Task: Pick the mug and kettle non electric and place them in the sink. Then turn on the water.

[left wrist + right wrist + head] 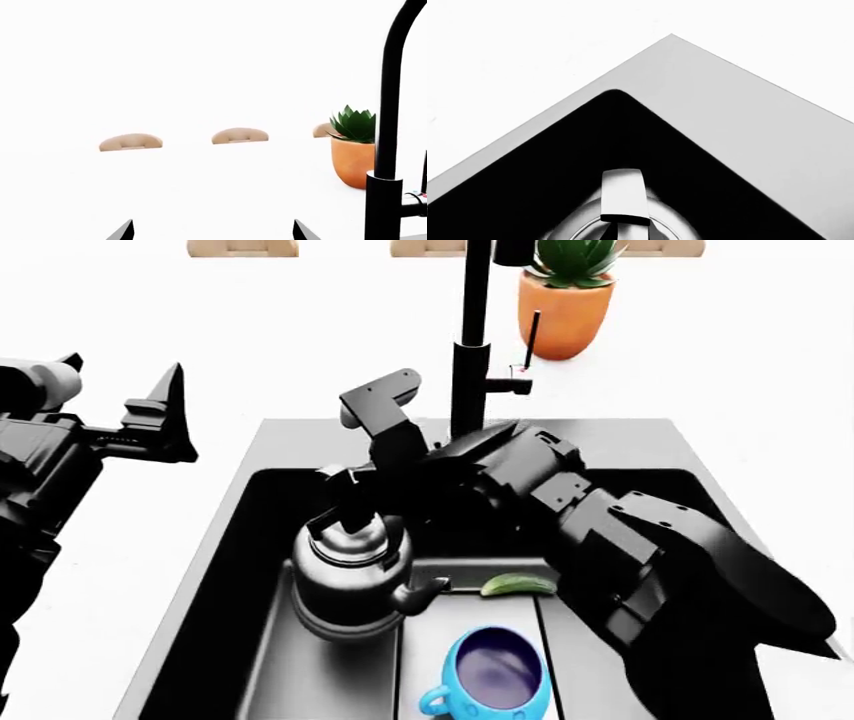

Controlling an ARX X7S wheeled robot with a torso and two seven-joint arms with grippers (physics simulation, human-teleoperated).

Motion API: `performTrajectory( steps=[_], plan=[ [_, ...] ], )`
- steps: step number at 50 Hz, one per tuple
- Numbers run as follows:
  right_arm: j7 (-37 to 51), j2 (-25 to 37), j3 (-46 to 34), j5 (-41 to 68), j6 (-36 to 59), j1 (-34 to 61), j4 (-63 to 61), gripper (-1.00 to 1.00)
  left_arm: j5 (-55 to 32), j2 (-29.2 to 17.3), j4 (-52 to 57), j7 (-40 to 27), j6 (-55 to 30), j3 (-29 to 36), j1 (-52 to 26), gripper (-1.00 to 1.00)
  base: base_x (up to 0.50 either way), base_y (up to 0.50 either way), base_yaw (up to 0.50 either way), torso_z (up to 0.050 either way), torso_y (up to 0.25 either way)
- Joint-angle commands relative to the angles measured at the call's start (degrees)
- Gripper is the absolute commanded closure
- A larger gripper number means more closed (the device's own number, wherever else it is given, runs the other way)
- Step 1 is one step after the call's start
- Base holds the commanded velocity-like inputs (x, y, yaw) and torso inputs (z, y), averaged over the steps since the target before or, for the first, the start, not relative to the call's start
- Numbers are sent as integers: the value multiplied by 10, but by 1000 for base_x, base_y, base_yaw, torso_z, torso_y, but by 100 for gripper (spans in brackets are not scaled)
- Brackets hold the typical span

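The kettle is seen standing inside the sink, its arched handle apparently clasped by the right gripper, which is reached down directly above it. The mug lies on its side on the basin floor just beside the kettle's spout. The left gripper is held spread and empty over the white countertop, well apart from the faucet.

White kitchen surface, evenly lit, no wall edge we can make out.
We note three tan chair backs beyond its far edge, and an orange pot with a spiky green plant standing on the surface.
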Motion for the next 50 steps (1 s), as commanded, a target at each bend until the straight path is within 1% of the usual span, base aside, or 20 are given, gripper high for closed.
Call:
performTrajectory(
  steps=[1,15,47,48,50],
  plan=[
    [24,0,-107,113,-39,20,-16,100,7,8,-19,26,3,42,26,-100,0,0,0,0,0],
    [33,0,-156,149,-59,18,-30,100,6,7,-23,27,10,40,31,-100,0,0,0,0,0],
    [38,0,-161,148,-40,0,-57,100,1,4,-25,24,15,39,34,-100,0,0,0,0,0],
    [38,0,-161,150,-37,0,-58,-100,1,4,-24,24,14,40,34,-100,0,0,0,0,0],
    [38,0,-160,153,-36,2,-57,-100,0,4,-22,23,13,40,34,-100,0,0,0,0,0]
  ],
)
